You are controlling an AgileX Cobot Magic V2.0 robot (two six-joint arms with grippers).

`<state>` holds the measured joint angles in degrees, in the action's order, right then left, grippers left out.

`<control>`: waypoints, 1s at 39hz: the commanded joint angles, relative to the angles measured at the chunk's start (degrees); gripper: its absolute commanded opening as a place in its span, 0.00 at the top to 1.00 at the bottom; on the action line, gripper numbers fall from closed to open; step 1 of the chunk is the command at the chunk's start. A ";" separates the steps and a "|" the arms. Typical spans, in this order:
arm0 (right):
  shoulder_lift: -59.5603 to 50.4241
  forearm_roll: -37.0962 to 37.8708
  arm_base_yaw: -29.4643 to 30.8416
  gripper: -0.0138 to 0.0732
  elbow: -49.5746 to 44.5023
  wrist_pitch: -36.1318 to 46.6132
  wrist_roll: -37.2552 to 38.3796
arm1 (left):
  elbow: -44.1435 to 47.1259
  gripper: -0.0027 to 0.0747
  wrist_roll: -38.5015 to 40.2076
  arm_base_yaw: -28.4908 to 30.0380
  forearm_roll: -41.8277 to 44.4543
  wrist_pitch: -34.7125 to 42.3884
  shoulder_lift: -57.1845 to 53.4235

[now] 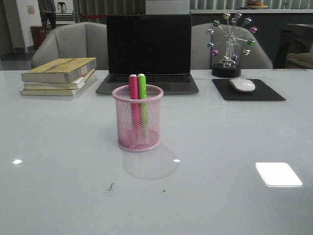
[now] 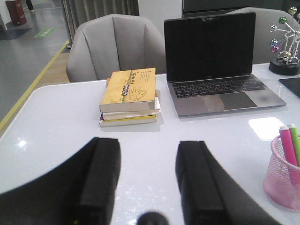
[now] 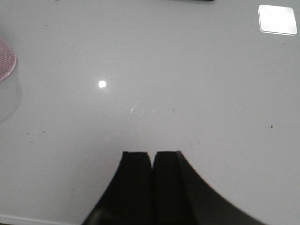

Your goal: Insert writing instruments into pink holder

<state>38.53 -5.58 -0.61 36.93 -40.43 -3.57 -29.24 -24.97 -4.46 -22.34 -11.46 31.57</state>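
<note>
The pink holder [image 1: 137, 118] stands upright in the middle of the table. Inside it the hot pink marker [image 1: 133, 95] and the bright green marker [image 1: 142, 95] stand side by side, caps above the rim. The left wrist view catches the same pink holder [image 2: 282, 180] at its edge, holding the pink marker [image 2: 288, 146] and the green marker [image 2: 295, 143]. My left gripper [image 2: 148, 145] is open over bare table, apart from the cup. My right gripper [image 3: 152, 154] is shut on nothing above bare table; a sliver of the pink holder [image 3: 6, 60] shows. Neither gripper appears in the front view.
A laptop [image 1: 148, 51] stands open behind the cup. A stack of books [image 1: 59, 76] lies at the back left. At the back right are a white mouse [image 1: 242, 84] on a black pad [image 1: 248, 90] and a ball ornament [image 1: 229, 44].
</note>
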 commanded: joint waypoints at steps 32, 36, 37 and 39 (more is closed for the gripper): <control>-30.12 -0.67 0.34 0.79 -16.55 25.01 -0.30 | -1.64 0.49 0.04 0.16 -0.43 4.71 0.05; -32.06 -1.06 0.34 0.79 -21.08 28.72 -0.30 | -1.64 0.49 0.04 0.16 -0.43 4.71 0.05; -32.44 -1.11 0.34 0.79 -21.91 29.48 -0.25 | -1.64 0.49 0.04 0.16 -0.43 4.71 0.05; -33.41 -1.10 0.34 0.79 -23.73 30.58 -0.25 | -1.64 0.49 0.04 0.16 -0.43 4.71 0.05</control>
<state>5.69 -6.26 -0.61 13.85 -17.71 -3.57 -29.24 -24.97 -4.46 -22.34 -11.46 31.57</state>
